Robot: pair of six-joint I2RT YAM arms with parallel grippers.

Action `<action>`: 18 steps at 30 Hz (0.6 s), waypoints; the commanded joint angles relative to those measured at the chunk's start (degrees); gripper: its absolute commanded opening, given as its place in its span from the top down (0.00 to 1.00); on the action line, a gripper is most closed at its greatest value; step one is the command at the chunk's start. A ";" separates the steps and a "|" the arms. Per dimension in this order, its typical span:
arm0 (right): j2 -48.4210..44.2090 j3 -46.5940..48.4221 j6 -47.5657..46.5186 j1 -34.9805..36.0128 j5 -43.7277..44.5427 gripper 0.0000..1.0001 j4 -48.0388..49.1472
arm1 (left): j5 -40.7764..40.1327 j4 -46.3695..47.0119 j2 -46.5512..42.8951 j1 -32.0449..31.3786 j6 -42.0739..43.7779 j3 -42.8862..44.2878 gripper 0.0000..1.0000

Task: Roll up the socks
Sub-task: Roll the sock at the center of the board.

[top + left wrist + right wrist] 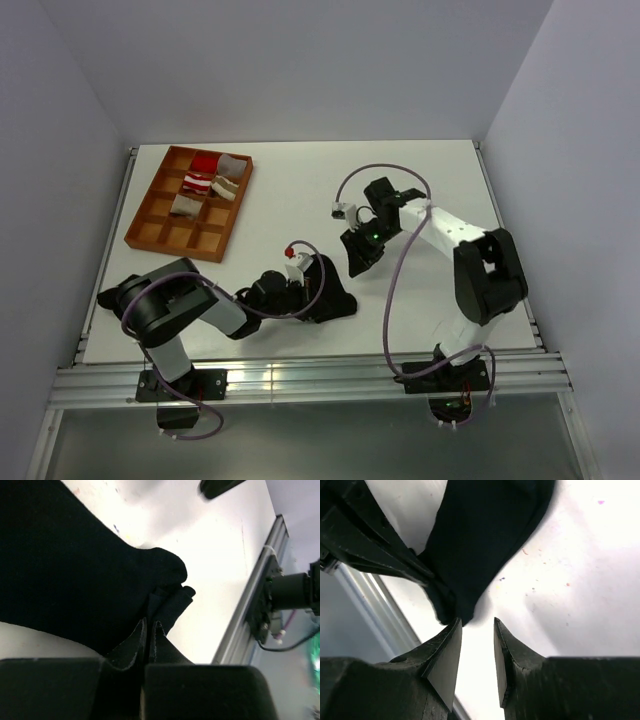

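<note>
A black sock (338, 303) lies on the white table near the front, between the two arms. My left gripper (318, 296) is low on the sock's left end. In the left wrist view the sock (75, 575) fills the upper left, with a folded edge running down between the fingertips. The left gripper (150, 625) is shut on that edge. My right gripper (358, 260) hovers just behind the sock. In the right wrist view it (477, 622) is open and empty, with the sock (485, 540) ahead of its tips and the left gripper's fingers (375, 550) at the sock's end.
A brown wooden tray (150, 222) with compartments stands at the back left and holds several rolled socks (212, 178) in its far cells. The aluminium rail (300, 378) runs along the table's front edge, also in the left wrist view (250, 605).
</note>
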 commanded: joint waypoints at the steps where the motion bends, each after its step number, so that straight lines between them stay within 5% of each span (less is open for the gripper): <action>1: -6.79 -4.05 0.45 -0.33 2.99 0.60 9.11 | 7.87 -7.28 0.82 1.17 -5.02 0.26 1.00; 11: -21.82 -18.46 -5.33 1.25 6.59 0.58 20.46 | 16.75 -14.91 2.40 3.90 -11.27 3.68 1.00; 18: -31.40 -27.08 -11.15 10.38 9.32 0.56 24.34 | 22.29 -14.74 7.23 6.36 -17.51 6.58 1.00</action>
